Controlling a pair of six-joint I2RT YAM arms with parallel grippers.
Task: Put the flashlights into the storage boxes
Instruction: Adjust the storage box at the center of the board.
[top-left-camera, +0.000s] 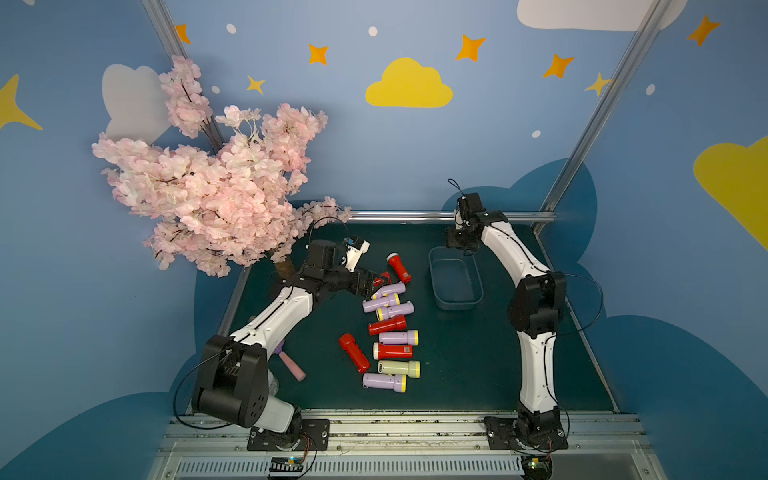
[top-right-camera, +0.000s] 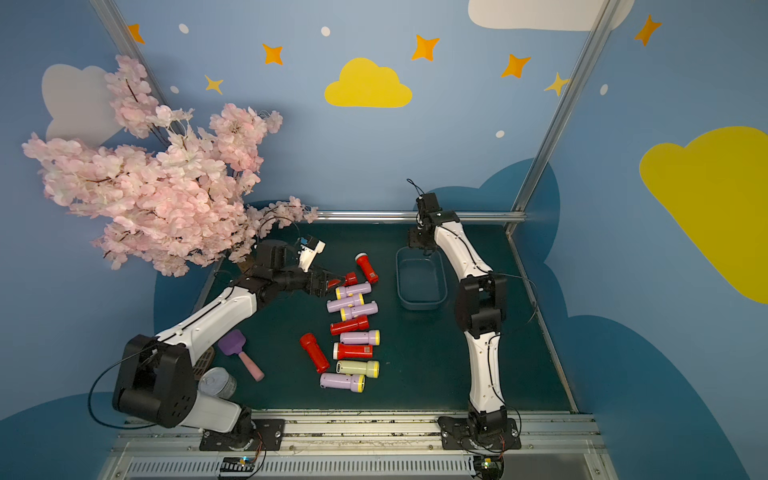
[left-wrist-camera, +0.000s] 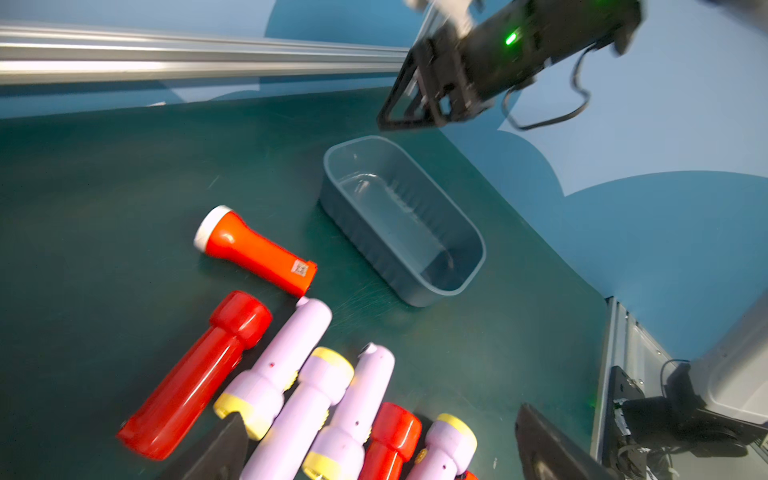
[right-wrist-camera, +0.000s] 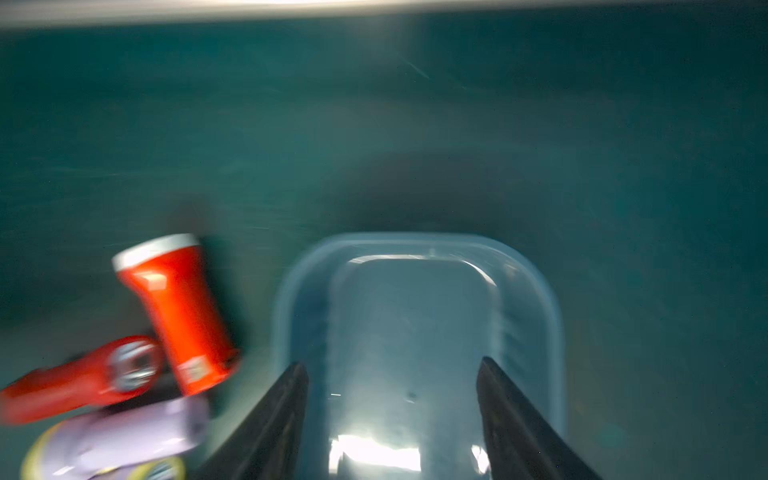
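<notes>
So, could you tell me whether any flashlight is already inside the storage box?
No, in the left wrist view the storage box holds nothing, and the flashlights lie beside it on the mat.

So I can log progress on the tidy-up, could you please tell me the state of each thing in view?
storage box: upright, empty.
flashlights: all lying on the table, none boxed.
left pincer: open, over the row's far end, gripping nothing.
right pincer: open, empty, above the storage box.
tin can: upright.
purple scoop: lying flat.
</notes>
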